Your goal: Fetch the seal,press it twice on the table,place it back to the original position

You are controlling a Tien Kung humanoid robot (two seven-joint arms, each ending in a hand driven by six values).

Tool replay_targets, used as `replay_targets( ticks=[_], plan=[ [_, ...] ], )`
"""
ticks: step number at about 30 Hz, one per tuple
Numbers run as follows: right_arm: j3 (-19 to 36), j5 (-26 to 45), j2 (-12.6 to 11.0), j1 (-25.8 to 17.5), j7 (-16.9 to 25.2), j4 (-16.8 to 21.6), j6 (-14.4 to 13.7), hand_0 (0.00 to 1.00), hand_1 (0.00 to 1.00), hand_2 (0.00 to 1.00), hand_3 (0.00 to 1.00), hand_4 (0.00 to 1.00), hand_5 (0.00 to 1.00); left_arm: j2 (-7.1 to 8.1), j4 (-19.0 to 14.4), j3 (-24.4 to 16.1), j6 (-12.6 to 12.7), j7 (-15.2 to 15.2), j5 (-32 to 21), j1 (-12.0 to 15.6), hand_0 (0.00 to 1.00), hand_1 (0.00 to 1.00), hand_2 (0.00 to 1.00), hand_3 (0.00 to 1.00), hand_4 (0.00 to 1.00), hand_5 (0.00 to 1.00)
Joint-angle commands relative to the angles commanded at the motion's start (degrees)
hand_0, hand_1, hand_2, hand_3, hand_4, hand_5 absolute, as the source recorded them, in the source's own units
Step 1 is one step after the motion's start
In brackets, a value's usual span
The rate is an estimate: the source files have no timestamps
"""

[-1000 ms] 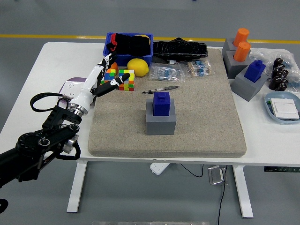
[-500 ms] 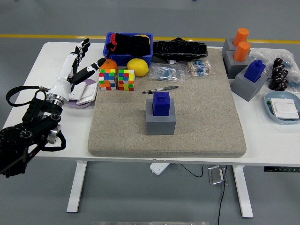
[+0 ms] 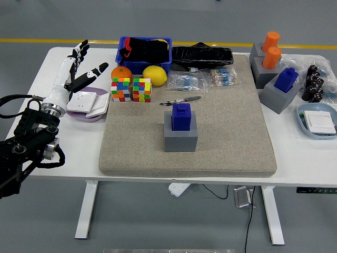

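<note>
Blue seal (image 3: 181, 116) upright on grey block (image 3: 180, 137), left hand (image 3: 72, 71) fingers spread, empty, arm cut off.

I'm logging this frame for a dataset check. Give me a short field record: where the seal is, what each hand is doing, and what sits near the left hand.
seal: blue seal sitting upright in its grey holder, mid-mat
surface: beige mat on the white table
left hand: left hand over the table's left side, fingers spread, holding nothing, well apart from the seal
right hand: not in view
near left hand: white box, two colourful cubes, orange
task state: seal not grasped
</note>
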Motion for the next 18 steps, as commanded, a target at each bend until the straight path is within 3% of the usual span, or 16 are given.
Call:
replay_targets(
  ticks=[18],
  plan=[
    [-0.7, 0.1, -0.4, 0.1, 0.0, 0.0, 0.0, 0.836, 0.764, 0.755, 0.698, 0.760, 0.367, 0.46, -0.3, 0.5, 0.0, 0.4, 0.3, -0.1, 0.996, 0.998, 0.998, 0.998, 0.998, 0.541]
  ],
)
